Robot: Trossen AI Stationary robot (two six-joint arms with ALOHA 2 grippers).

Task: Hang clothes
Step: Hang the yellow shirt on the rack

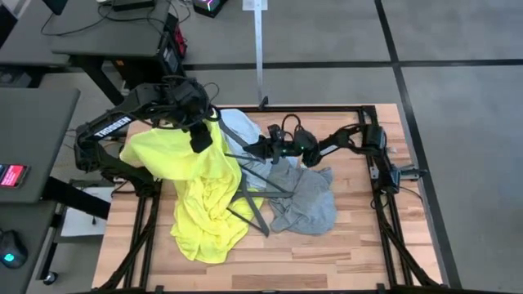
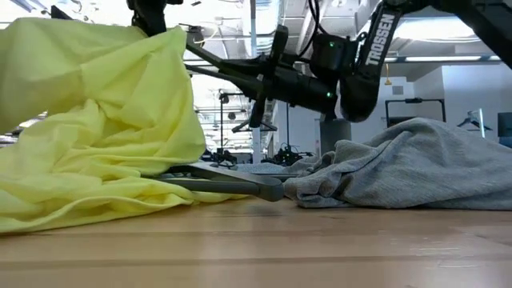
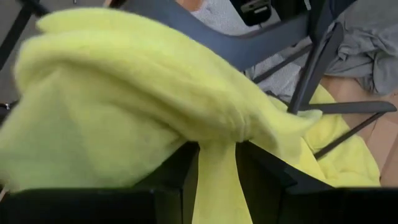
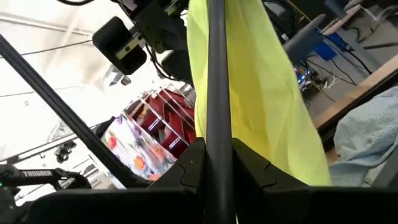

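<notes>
Yellow T-shirt (image 3: 155, 118) at part-open left hand (image 3: 216, 180)

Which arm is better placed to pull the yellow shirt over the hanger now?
The left. Its hand is already at the neon-yellow T-shirt, part open beside the hanger. The right hand is occupied: it is shut on the hanger's bar, so it should probably only steady it.

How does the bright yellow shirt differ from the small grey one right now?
The neon-yellow fabric T-shirt is partly lifted, with the left gripper part open at it; the grey fabric T-shirt lies untouched on the table. The yellow one spreads wider; the grey one is smaller. Both are crumpled, unhung.
</notes>
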